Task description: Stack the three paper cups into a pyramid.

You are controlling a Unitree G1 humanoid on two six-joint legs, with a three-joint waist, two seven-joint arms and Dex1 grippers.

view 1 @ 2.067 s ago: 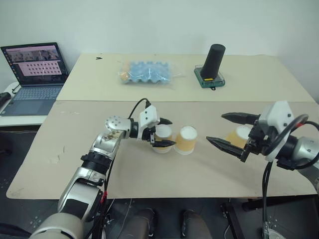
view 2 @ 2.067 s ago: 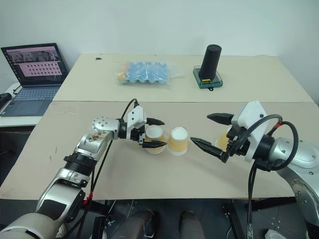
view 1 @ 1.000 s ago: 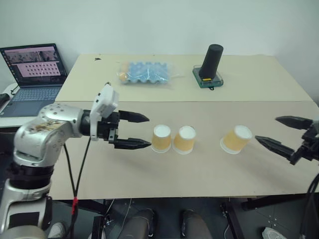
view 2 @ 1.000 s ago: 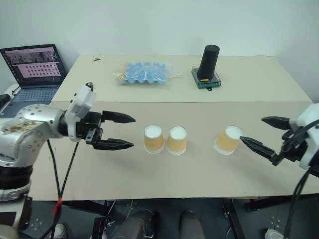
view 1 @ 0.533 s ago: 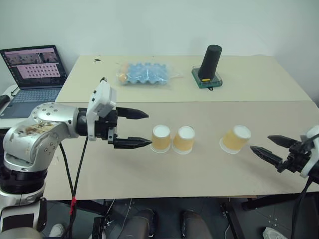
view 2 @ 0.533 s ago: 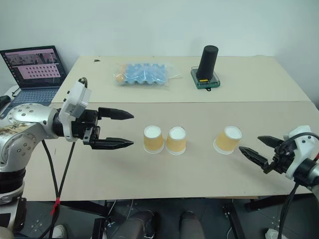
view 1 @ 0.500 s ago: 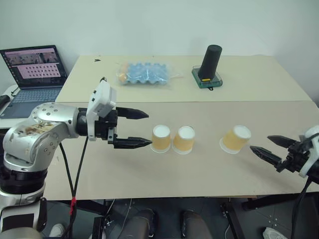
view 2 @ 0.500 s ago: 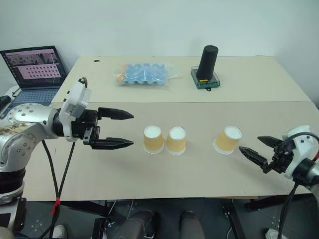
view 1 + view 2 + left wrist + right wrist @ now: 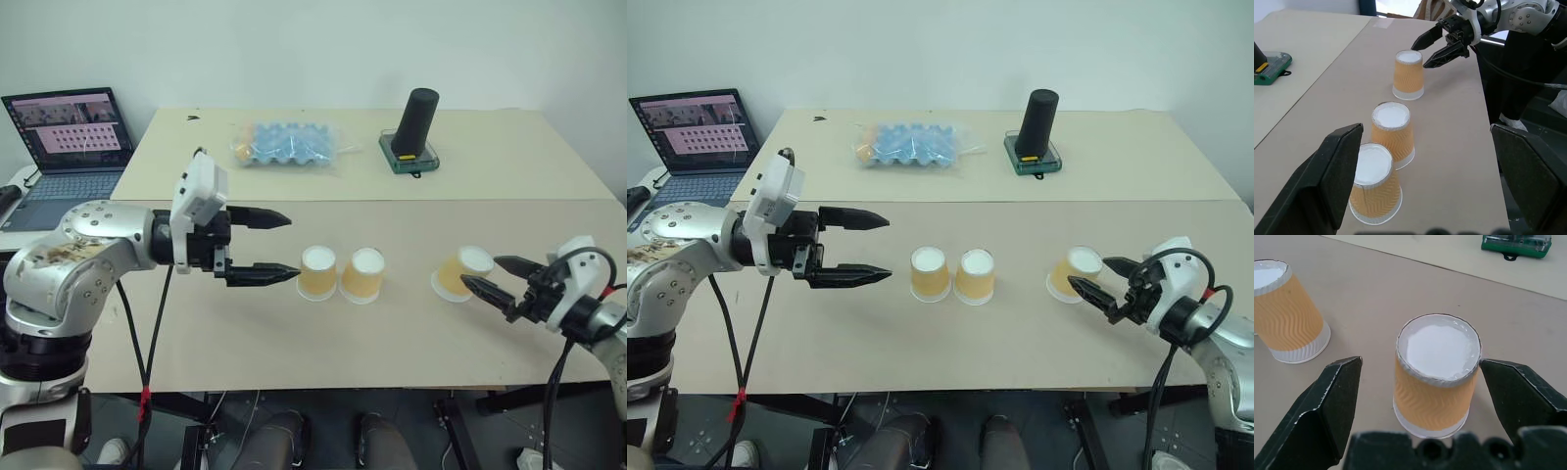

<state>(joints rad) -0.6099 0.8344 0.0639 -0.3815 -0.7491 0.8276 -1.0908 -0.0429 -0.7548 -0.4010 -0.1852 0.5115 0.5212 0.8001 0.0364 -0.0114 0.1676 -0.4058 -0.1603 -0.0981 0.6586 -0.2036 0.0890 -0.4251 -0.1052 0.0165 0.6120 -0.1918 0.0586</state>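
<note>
Right gripper (image 9: 492, 276) has closed in on the lone third cup (image 9: 462, 273); no grasp yet.

Its jaws stand wide, now flanking the upside-down cup on the table (image 9: 392, 333), which is unmoved. The left gripper (image 9: 282, 245), equally wide and empty, has moved up and away from the touching base pair (image 9: 341, 273). Judgement: third cup pickup imminent.

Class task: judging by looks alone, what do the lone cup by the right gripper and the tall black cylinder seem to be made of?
Lone cup: likely paper, matte; wavy embossed orange-tan sleeve, white flat base, thin rolled rim. Tall black cylinder: smooth matte black, perhaps plastic or fabric-covered; the look leaves it open.
</note>
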